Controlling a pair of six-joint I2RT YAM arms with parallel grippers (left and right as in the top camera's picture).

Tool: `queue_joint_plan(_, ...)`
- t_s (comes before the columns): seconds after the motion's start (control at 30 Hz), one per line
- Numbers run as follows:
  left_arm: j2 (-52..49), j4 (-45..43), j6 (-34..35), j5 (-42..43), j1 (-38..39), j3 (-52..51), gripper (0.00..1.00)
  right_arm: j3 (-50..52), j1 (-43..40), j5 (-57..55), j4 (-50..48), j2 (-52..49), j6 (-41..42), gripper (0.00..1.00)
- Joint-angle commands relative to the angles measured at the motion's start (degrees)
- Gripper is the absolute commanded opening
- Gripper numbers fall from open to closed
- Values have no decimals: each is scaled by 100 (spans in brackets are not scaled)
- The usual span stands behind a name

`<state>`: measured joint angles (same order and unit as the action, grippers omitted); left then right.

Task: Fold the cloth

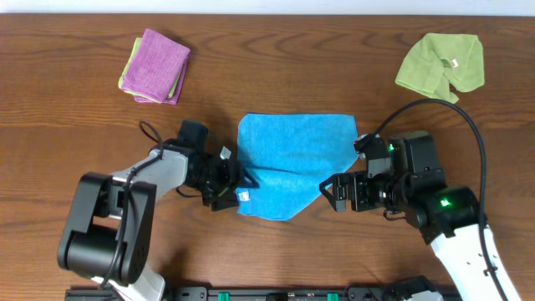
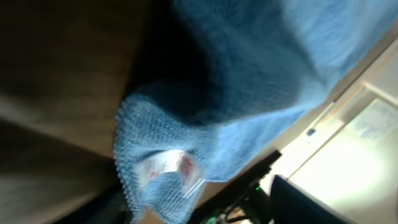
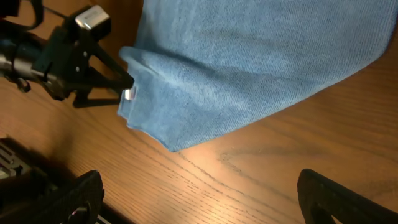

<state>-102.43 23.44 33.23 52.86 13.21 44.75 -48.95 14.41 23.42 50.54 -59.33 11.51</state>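
Left gripper: overhead, lying low over the table, tips at the lower left corner of the cloth, right by its white tag.
Right gripper: overhead, jaws spread wide, just beside the cloth's lower right edge, holding nothing.
Cloth: overhead, bright blue, lying on the table between the two arms. The top edge is straight and the lower edge tapers to a blunt point. A soft ridge runs in from the left corner.
Other cloths: purple cloth folded, back left; green cloth crumpled, back right. Both are well apart from the blue one.
Left wrist view: blurred. Blue fabric fills the middle of the frame, with the tag corner bunched close to the lens. Own fingers not made out.
Right wrist view: the left gripper's tips are closing on the tag corner, with the corner puckered. Own fingers sit at the bottom corners, far apart, with bare wood between.
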Motion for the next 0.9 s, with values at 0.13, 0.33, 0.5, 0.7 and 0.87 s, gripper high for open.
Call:
queue_joint_plan(0.13,-586,-302,-61,-603,361,-240,15,42,-68,61,2,61,-83,99)
queue_joint_plan(0.33,-603,-531,-59,-734,590,-238,6,42,-68,59,2,61,-83,99)
queue_joint_plan(0.5,-461,-507,-70,-479,363,-55,6,42,-74,-393,61,61,140,99)
queue_joint_plan(0.7,413,122,-164,-581,-435,699,6,42,-74,-544,334,61,173,99)
queue_joint_plan(0.87,1200,920,-437,-1449,-1134,1534,6,98,-72,-562,518,59,151,99)
